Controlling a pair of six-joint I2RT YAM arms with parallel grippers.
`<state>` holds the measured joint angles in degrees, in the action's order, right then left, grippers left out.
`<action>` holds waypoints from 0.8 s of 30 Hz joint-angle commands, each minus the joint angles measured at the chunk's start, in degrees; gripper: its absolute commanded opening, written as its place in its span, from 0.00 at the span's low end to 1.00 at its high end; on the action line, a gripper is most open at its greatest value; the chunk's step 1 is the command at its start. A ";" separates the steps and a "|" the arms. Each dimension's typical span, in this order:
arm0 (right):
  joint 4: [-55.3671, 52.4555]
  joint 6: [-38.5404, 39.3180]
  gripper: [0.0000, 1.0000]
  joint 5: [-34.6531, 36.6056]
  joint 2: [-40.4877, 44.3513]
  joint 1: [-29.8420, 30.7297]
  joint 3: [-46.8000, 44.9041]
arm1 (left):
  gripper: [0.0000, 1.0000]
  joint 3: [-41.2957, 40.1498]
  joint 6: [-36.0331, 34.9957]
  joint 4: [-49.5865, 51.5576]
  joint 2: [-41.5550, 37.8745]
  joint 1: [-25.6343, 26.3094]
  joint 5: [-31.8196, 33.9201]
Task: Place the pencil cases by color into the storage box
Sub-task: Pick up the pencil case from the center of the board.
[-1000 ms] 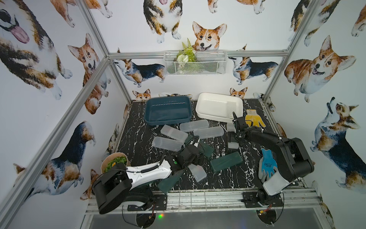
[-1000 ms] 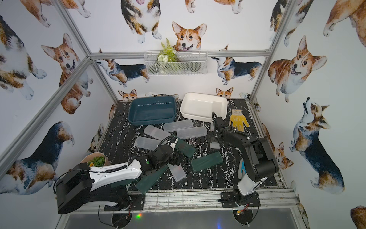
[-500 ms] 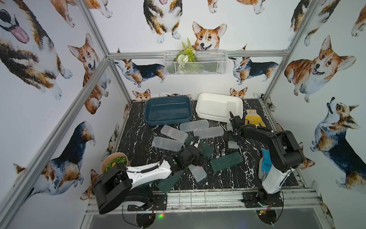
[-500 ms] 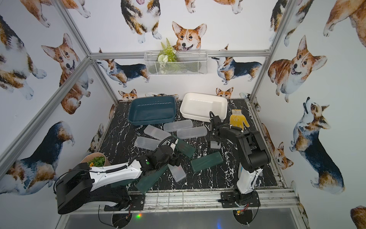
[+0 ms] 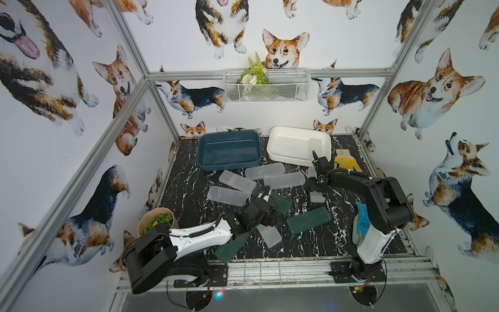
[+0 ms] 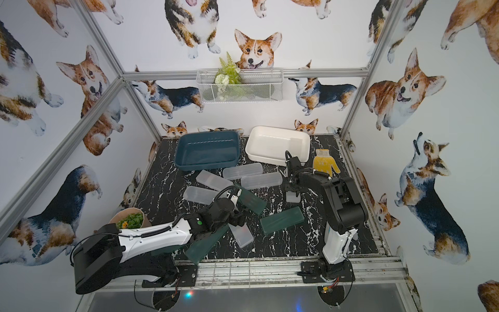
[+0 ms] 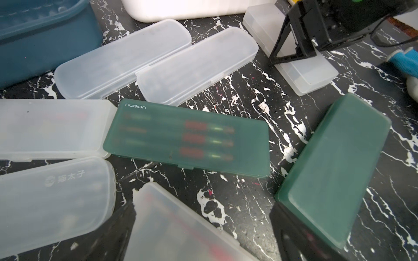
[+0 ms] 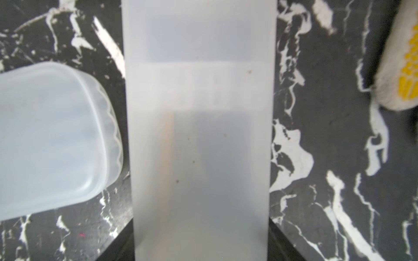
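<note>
My right gripper [image 5: 316, 186] is down at the table's right side, shut on a frosted white pencil case [image 5: 316, 195]. In the right wrist view that case [image 8: 199, 140] fills the middle, and the dark fingers [image 8: 123, 245] press on both of its long sides. My left gripper [image 5: 267, 216] hovers open at mid-table over another frosted case [image 7: 181, 228], with a dark green case [image 7: 334, 167] beside one finger. Several frosted cases [image 5: 264, 171] and green cases [image 5: 308, 220] lie loose on the table. The blue storage box [image 5: 226, 167] and the white storage box [image 5: 294, 160] stand at the back.
A yellow glove [image 5: 345, 163] lies right of the white box and a blue-grey glove [image 5: 363, 224] by the right arm's base. A potted plant [image 5: 158, 222] stands front left. One green case [image 5: 232, 247] juts over the front edge under the left arm.
The right arm folded in and settled over the frosted case, and its jaws closed on it. The left arm and the other cases have not moved.
</note>
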<state>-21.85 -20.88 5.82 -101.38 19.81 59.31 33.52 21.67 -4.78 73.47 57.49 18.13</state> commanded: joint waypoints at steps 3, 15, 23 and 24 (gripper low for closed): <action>-2.64 -0.81 0.53 -2.20 5.14 0.36 -1.14 | 0.95 -0.34 0.92 -0.12 -1.19 0.08 1.03; -4.79 -1.05 0.50 -4.59 12.70 0.87 -3.37 | 0.95 -0.04 0.83 0.03 -1.41 0.18 1.22; -8.20 -0.66 0.50 -5.29 16.73 6.46 -2.27 | 0.95 0.87 0.13 -0.36 -0.88 0.20 1.84; -8.02 -0.74 0.50 -6.24 17.29 7.35 -2.24 | 0.95 0.93 0.05 -0.41 -0.94 0.19 1.86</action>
<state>-28.60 -21.17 1.32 -85.67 25.08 56.34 33.89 22.02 -4.64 72.44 57.63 18.87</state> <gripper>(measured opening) 0.669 0.954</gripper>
